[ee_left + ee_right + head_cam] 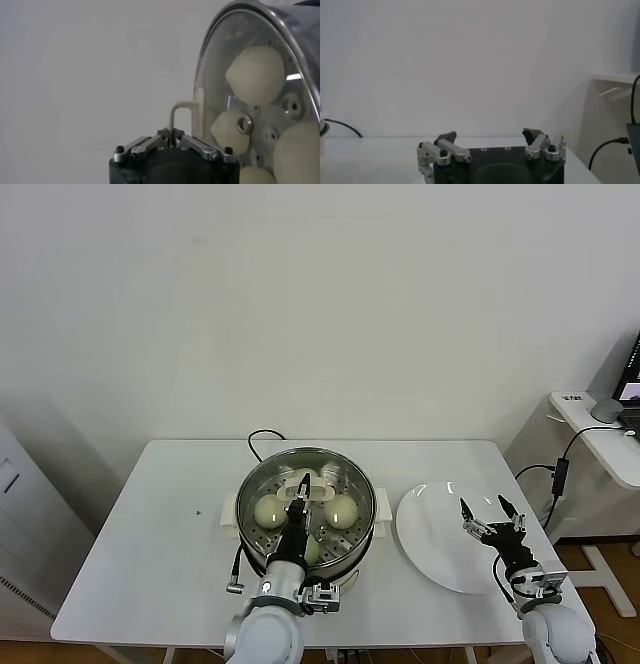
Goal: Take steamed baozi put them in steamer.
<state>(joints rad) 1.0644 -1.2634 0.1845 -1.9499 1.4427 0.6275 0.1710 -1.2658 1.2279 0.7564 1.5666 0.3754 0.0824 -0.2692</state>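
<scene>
The steamer (362, 484) stands mid-table with several pale baozi (270, 510) inside, seen through the round glass lid (330, 474) that lies over it. My left gripper (298, 506) is shut on the lid's white handle (312, 488). In the left wrist view the gripper (171, 135) pinches the handle (181, 111), and the baozi (255, 75) show behind the glass lid (220, 65). My right gripper (490, 518) is open and empty above the white plate (435, 549); it also shows in the right wrist view (490, 136).
A black cord (262, 439) runs from the steamer toward the table's back edge. A side desk with cables (590, 434) stands at the right beyond the table.
</scene>
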